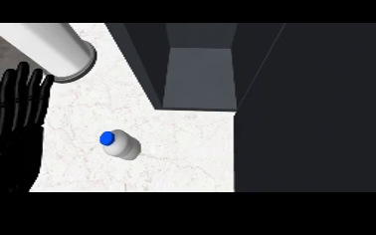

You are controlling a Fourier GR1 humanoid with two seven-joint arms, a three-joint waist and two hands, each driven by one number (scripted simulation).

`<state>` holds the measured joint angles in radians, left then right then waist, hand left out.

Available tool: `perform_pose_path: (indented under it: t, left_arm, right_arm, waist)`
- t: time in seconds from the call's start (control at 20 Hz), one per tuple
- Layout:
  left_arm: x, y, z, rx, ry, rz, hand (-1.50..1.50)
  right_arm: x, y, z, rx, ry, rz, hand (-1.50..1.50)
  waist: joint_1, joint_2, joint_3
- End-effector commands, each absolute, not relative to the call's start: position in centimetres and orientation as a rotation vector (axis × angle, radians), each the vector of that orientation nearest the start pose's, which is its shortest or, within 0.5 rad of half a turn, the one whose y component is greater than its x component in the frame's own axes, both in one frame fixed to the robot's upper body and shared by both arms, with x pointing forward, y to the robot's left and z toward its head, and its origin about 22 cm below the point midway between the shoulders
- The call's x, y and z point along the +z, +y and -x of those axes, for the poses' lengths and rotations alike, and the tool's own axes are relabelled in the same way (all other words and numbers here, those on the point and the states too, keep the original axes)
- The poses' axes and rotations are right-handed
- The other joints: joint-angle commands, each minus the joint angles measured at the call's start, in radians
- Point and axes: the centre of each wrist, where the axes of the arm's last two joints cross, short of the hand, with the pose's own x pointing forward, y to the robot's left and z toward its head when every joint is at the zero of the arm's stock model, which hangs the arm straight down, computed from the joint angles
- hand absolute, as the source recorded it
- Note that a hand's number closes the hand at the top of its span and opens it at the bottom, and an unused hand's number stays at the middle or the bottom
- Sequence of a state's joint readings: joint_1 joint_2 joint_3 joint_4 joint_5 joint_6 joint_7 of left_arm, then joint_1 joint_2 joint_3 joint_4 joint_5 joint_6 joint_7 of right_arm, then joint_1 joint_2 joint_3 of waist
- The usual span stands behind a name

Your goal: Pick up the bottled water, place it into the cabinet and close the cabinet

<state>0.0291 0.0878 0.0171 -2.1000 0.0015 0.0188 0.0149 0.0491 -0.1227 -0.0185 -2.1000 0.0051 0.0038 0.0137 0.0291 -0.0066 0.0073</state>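
Note:
The bottled water is a small white bottle with a blue cap, standing upright on the white marble counter, left of centre. The dark cabinet stands behind it at the top middle, its front open onto a grey inside with nothing in it. My left hand is at the left edge, open with its fingers pointing up, resting well to the left of the bottle and not touching it. My right hand does not show.
A pale grey cylinder slants in from the upper left corner and ends above the left hand. A large dark panel fills the right side beside the cabinet's opening. Bare counter surrounds the bottle.

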Motion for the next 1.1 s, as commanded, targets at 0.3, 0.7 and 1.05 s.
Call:
perform_pose_path:
  t: [0.3,0.7,1.05]
  left_arm:
    - [10.1,19.7,-17.6,-0.401,-1.789,0.701,-1.50]
    - [13.2,23.6,-11.7,-0.406,-1.644,0.831,-1.50]
    - [15.6,24.5,-9.2,-0.415,-1.656,0.841,-1.50]
  right_arm:
    - [10.5,-22.4,-18.8,0.104,-1.932,-0.186,-1.50]
    - [14.9,-25.2,-12.9,0.119,-1.890,-0.249,-1.50]
    - [15.5,-25.5,-12.3,0.103,-1.897,-0.255,-1.50]
  waist:
    - [-0.043,0.006,-0.007]
    - [-0.032,0.001,-0.008]
    - [-0.017,0.001,-0.007]
